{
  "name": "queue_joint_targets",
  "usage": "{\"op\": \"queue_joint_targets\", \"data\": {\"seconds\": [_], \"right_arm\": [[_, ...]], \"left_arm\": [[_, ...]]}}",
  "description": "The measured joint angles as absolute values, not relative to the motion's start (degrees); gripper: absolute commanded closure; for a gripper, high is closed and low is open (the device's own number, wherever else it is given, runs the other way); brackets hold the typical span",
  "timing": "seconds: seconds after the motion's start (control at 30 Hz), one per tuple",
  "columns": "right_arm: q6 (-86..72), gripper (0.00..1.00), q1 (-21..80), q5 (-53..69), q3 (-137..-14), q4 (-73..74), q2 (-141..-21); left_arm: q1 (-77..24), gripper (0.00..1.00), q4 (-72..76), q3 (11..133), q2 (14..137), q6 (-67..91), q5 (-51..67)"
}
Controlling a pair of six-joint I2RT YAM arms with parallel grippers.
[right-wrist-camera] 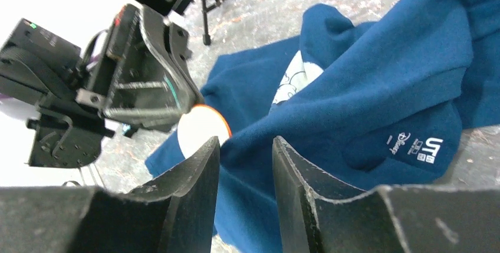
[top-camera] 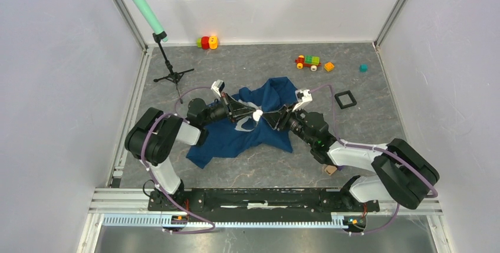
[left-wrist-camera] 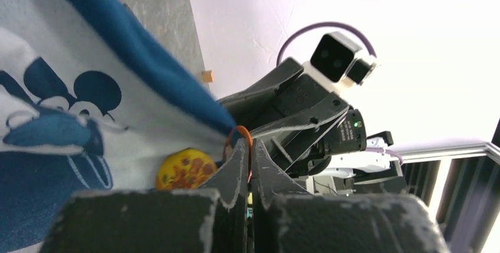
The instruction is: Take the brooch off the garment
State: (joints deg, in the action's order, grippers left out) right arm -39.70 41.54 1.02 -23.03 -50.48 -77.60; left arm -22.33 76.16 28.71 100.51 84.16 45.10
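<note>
The left tool (left-wrist-camera: 249,150) has its two dark fingers drawn almost together. The narrow slit between them shows an orange edge, which in the right wrist view belongs to a white round disc with an orange rim (right-wrist-camera: 201,131) at the fingertips. Just beside that grip, on the side facing the left wrist camera, sits the round yellow brooch with a flower-printed face (left-wrist-camera: 186,169). It rests against the pale mouse print of the dark blue cotton T-shirt (right-wrist-camera: 365,76). I cannot tell whether the white disc is the brooch's own back or a separate backing piece.

A fold of the T-shirt runs up to the same fingertips, so the cloth looks lifted there. The rest of it lies crumpled on the grey marbled table (top-camera: 354,141).

The right tool (right-wrist-camera: 246,142) faces the left one from close by. Its fingers are parted, with only blue cloth showing through the gap, and nothing is held between them.

As I judge it, the task is partway through. The brooch has been found and gripped at its edge, and the cloth has been gathered up around it. It sits right against the shirt and does not look free yet. What is left is probably for the right tool to pinch the cloth beside the brooch, then for the two tools to pull apart so it comes off.
</note>
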Motion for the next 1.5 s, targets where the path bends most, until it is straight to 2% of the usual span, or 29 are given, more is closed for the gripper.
{"op": "queue_joint_targets", "data": {"seconds": [0.07,0.2,0.37,0.77,0.87,1.0,1.1,1.13,1.2,1.3,1.4,1.5], "right_arm": [[-38.76,0.52,41.54,0.99,-23.03,-48.45,-76.93],[-37.63,0.32,41.39,1.43,-23.03,-44.38,-76.71],[-40.75,0.22,39.42,4.36,-22.98,-43.83,-76.73],[-44.91,0.33,37.91,17.74,-22.90,-55.22,-83.13],[-45.80,0.41,37.91,20.18,-22.90,-58.63,-84.66],[-46.68,0.59,37.91,21.80,-23.03,-61.39,-85.65],[-47.53,0.87,37.91,22.44,-23.38,-63.00,-86.46],[-47.72,0.93,37.91,22.52,-23.44,-63.24,-86.54],[-48.12,0.97,37.91,22.92,-23.57,-63.75,-86.63],[-48.21,0.97,37.91,23.18,-23.79,-63.61,-86.67],[-46.76,0.79,37.91,23.31,-24.16,-61.06,-86.28],[-42.92,0.59,37.91,23.03,-24.23,-54.37,-84.03]], "left_arm": [[-21.23,0.98,76.75,28.75,100.44,84.14,45.04],[-20.36,0.98,76.14,29.32,99.61,83.96,44.91],[-20.38,0.98,73.01,29.41,96.49,81.69,44.93],[-20.75,0.98,65.25,29.39,91.81,76.12,45.65],[-20.93,0.98,65.04,29.39,91.44,75.94,45.87],[-21.41,0.98,64.97,29.39,91.44,75.94,46.37],[-21.69,0.98,64.97,29.39,91.44,75.94,46.65],[-21.74,0.98,64.99,29.39,91.44,75.90,46.70],[-21.74,0.96,64.90,29.39,91.44,75.59,46.70],[-21.67,0.77,63.33,29.41,91.33,73.43,46.87],[-21.45,0.56,52.42,29.82,88.82,65.36,46.17],[-21.91,0.44,33.63,32.73,82.72,52.97,41.63]]}}
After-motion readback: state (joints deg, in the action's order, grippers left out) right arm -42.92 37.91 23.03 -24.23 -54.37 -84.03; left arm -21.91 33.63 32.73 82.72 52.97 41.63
